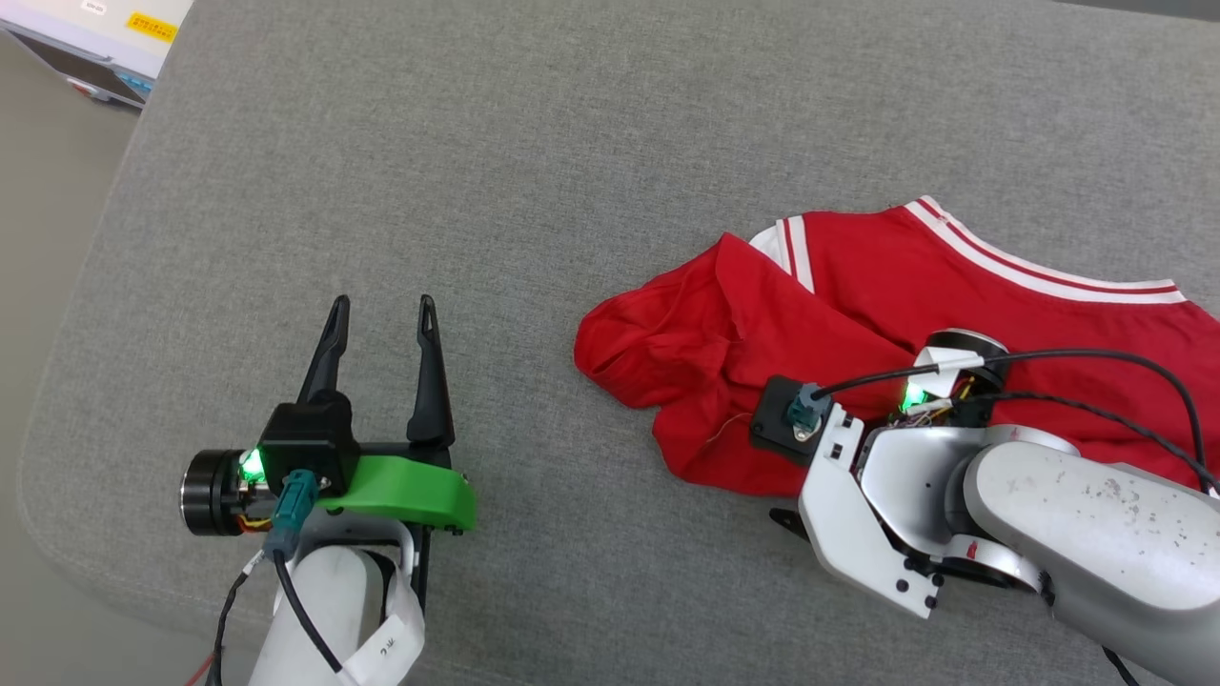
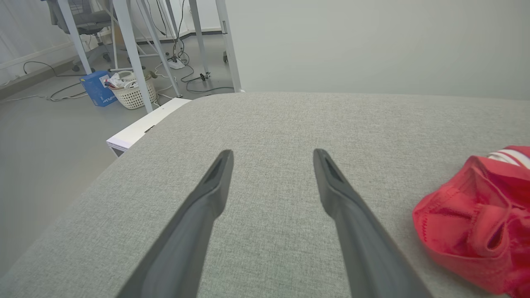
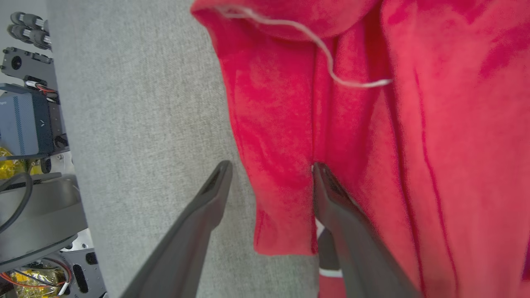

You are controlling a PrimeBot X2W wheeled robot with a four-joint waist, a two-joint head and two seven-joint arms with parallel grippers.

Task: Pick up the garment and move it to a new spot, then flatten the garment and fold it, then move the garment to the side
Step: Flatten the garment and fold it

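Garment (image 1: 858, 286) lies crumpled at the right of the grey padded surface (image 1: 572, 114). Right hand (image 3: 271, 165): fingers apart, straddling a fold at the cloth's edge, likely set to pinch it for the lift. Left hand (image 1: 381, 305): fingers spread, empty, well apart from the garment, probably on standby.

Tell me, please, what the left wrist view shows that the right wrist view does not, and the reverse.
Left wrist view: the open left gripper over bare grey cushion, with a white basket, a blue box and table legs on the floor beyond. Right wrist view: the open right gripper with a flap of the red garment between its fingers, a loose white thread, and robot hardware at the left. Both: the cushion and the garment.
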